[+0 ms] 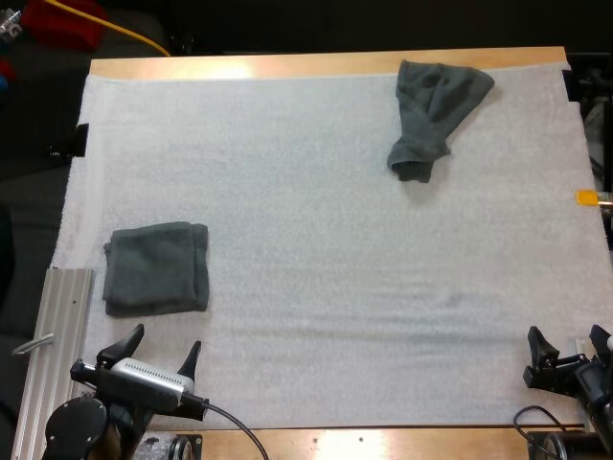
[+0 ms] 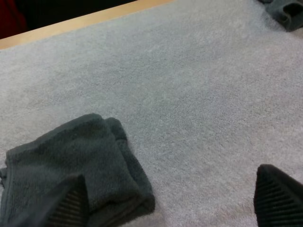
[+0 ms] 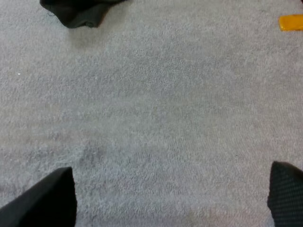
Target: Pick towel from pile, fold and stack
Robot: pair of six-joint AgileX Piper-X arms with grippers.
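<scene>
High view puts my left gripper [image 1: 165,340] well above the near left part of the white mat [image 1: 316,240]. Its two black fingers are spread wide with nothing between them, and their tips point toward the far side, just short of the near edge of the folded towel [image 1: 156,268]. Left wrist view agrees: the left gripper [image 2: 173,203] is wide, one finger [image 2: 71,203] shows in front of the near edge of the folded towel [image 2: 71,161], and the other is over bare mat [image 2: 189,94]. The first finger does not touch the cloth. My right gripper [image 1: 565,335] sits at the near right corner of the mat, likewise spread wide and holding nothing. In the right wrist view the right gripper [image 3: 165,198] has its fingers [image 3: 47,198] well apart with plain mat [image 3: 156,118] between and ahead of them. The folded towel is a dark grey-green, roughly square bundle lying flat by the mat's left edge, its thick rounded fold turned to the right. The crumpled towel [image 1: 433,110] lies well apart from it, at the far right of the mat near the table's far side, bunched into a long heap with a rolled end toward the near side. In the right wrist view the crumpled towel [image 3: 78,12] shows that end far ahead of the fingers, and in the left wrist view the crumpled towel [image 2: 284,12] lies far off across the mat. A ribbed metal rail [image 1: 62,345] lies beside the mat's near left edge, just left of my left gripper. The wooden table [image 1: 287,65] shows as a strip beyond the mat's far edge.
</scene>
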